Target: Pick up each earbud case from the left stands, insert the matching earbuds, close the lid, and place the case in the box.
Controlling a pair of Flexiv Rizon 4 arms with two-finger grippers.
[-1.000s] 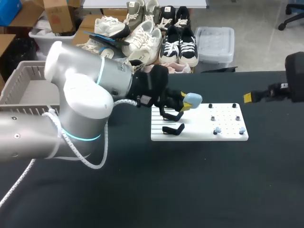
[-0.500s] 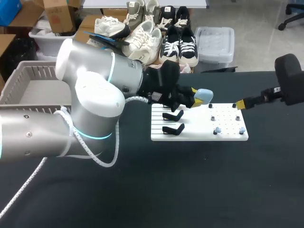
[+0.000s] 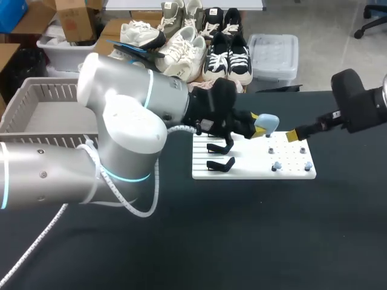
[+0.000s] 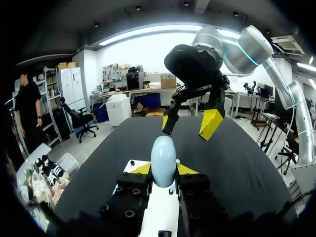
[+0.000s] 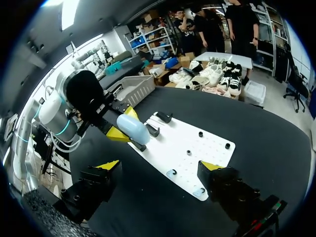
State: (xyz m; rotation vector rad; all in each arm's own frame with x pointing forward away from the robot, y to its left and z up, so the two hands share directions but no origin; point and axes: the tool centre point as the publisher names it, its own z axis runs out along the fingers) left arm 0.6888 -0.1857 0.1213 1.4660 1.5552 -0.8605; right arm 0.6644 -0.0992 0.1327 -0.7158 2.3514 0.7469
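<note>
A light blue earbud case hangs above the white board, and my left gripper is shut on it. In the left wrist view the case stands upright between the yellow fingertips. My right gripper is open just right of the case, over the board's far right corner; in the left wrist view the right gripper faces the case. From the right wrist the case lies ahead of my open gripper. Two light blue earbuds sit on the board.
Two black stands hold nothing on the board's left half. Small black pegs dot its right half. A grey basket sits at the table's far left, behind my left arm.
My left arm has carried the case to the right, from above the stands to over the board's middle. My right gripper has come in leftward to the board's corner.
</note>
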